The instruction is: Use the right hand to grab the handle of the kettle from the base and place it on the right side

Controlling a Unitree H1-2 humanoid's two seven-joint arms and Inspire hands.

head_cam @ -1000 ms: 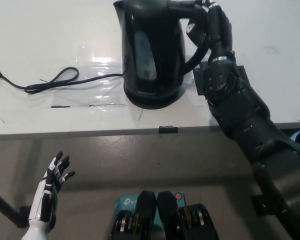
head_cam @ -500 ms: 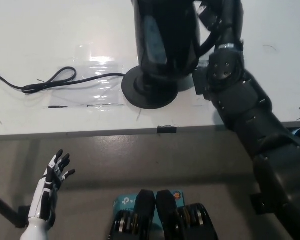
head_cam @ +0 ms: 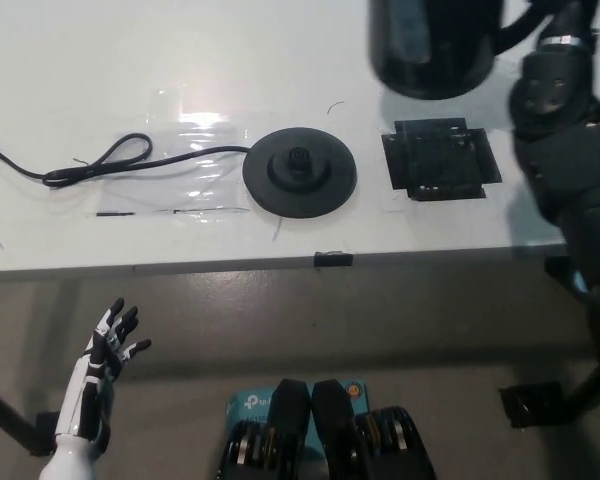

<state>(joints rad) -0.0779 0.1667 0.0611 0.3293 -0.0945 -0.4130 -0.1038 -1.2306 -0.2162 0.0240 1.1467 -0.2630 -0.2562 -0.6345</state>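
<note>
The right hand [head_cam: 558, 12] is nearly out of the top edge of the head view; only the black wrist and forearm show clearly, so its fingers cannot be made out. Judging by the kettle [head_cam: 435, 45] hanging up there beside the wrist, the hand is still clamped on the handle.

A second ago the kettle sat on its base [head_cam: 300, 171]. Half a second ago it had lifted just clear. Now it has swung up and to the robot's right, its dark round underside showing at the top of the picture, well apart from the base and above the far part of the table [head_cam: 130, 60]. The base lies bare, its centre pin exposed, with the cord [head_cam: 100, 165] trailing off to the left over a patch of clear tape.

Just right of the base is a black square mat [head_cam: 440, 160], below the kettle in the picture. That looks like the likely landing spot, though nothing confirms it. So the lift is done and the carry is under way; setting down is what remains.

The white left hand [head_cam: 105, 365] hangs low at the lower left below the table edge, fingers spread, holding nothing.
</note>
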